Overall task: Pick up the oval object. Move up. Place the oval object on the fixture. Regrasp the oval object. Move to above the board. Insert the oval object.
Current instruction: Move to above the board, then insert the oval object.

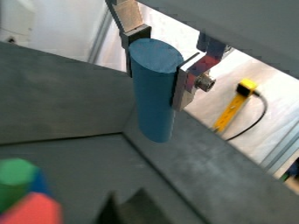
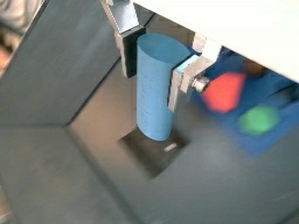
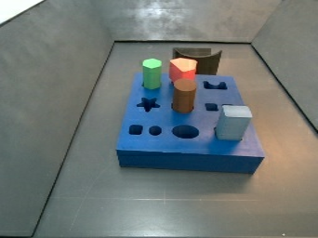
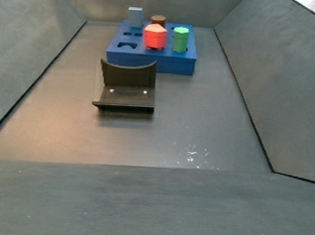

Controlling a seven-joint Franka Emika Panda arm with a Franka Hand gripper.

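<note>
1. Oval object (image 1: pixel 153 90) sits clamped upright in the claw (image 1: pixel 163 59), raised; neither appears in the side views.
2. We judge pickup and lift complete.
3. Fixture (image 4: pixel 126 85) placement, regrasp, and insertion into the board (image 3: pixel 187 125) remain.

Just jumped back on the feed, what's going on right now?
The hand is shut on the oval object, holding the blue peg upright between its fingers in both wrist views. It hangs in the air; a wrist view shows the fixture on the floor below the peg's tip. Neither side view shows the hand. The board sits nearby with its coloured pegs standing in it.
</note>
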